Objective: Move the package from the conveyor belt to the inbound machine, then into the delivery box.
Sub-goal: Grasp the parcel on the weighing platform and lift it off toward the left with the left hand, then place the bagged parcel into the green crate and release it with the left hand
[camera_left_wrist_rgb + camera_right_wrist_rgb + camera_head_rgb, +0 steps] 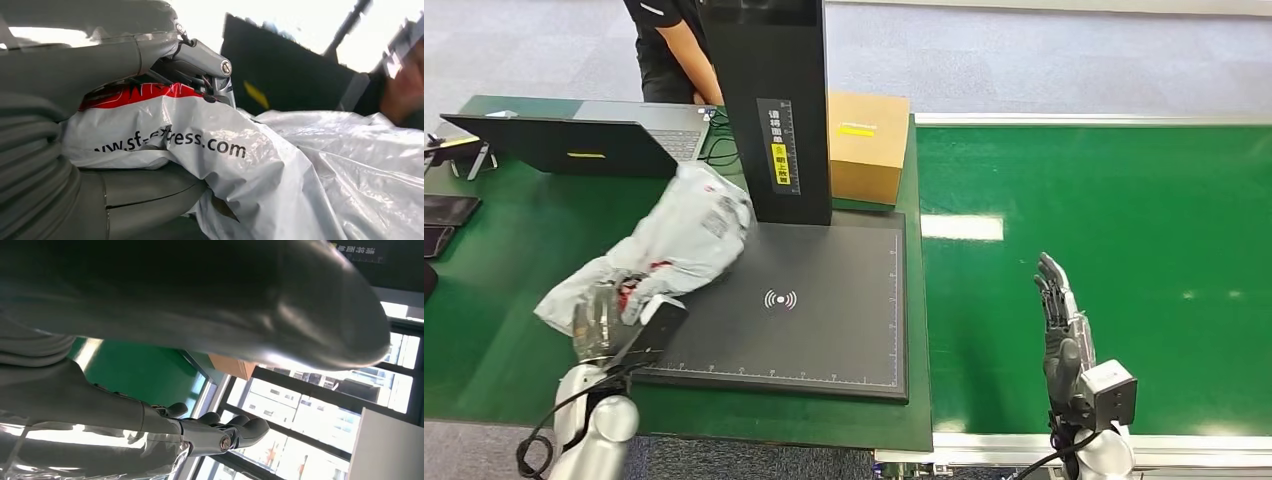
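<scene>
The package is a crumpled grey plastic mailer with red print. It lies across the left edge of the black inbound machine plate, beside the machine's upright black column. My left hand grips the mailer's near corner at the plate's front left. In the left wrist view my thumb and fingers clamp the bag, printed "sf-express.com". My right hand hovers over the green conveyor belt, fingers straight and apart, holding nothing; the same right hand appears in its wrist view.
A brown cardboard box stands behind the plate, right of the column. An open laptop sits at the back left on the green table. A person in black stands behind the table. Dark phones lie at the left edge.
</scene>
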`<action>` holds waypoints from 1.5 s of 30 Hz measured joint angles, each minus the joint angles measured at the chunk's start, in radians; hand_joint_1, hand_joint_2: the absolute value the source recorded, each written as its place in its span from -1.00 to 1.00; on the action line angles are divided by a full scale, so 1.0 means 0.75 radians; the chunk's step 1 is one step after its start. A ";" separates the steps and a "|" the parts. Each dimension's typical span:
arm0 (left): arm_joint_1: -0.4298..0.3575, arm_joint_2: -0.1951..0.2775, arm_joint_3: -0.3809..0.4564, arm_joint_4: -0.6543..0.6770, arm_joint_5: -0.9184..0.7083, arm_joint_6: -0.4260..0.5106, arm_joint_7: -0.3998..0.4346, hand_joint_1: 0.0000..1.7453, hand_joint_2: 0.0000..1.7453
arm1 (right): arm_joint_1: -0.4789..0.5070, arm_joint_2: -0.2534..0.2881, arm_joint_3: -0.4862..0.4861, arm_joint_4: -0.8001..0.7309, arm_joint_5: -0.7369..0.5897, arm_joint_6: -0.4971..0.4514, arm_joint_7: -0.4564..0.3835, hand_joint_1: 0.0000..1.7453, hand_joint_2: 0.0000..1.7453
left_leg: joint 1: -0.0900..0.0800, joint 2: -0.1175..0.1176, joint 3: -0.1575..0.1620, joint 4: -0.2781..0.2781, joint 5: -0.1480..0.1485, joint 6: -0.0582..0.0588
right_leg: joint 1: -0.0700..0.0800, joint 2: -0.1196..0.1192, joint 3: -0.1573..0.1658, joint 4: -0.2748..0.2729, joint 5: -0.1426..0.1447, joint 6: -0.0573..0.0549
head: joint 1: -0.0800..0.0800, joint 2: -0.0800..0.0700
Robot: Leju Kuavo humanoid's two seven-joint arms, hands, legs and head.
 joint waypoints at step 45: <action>0.014 -0.110 0.295 -0.121 0.804 -0.190 -0.351 -1.00 1.00 | 0.065 0.045 -0.044 -0.075 -0.012 -0.016 0.023 -1.00 -1.00 | -0.001 0.000 -0.002 0.000 -0.001 0.001 | -0.001 0.000 -0.002 0.000 0.000 0.001 | 0.000 0.000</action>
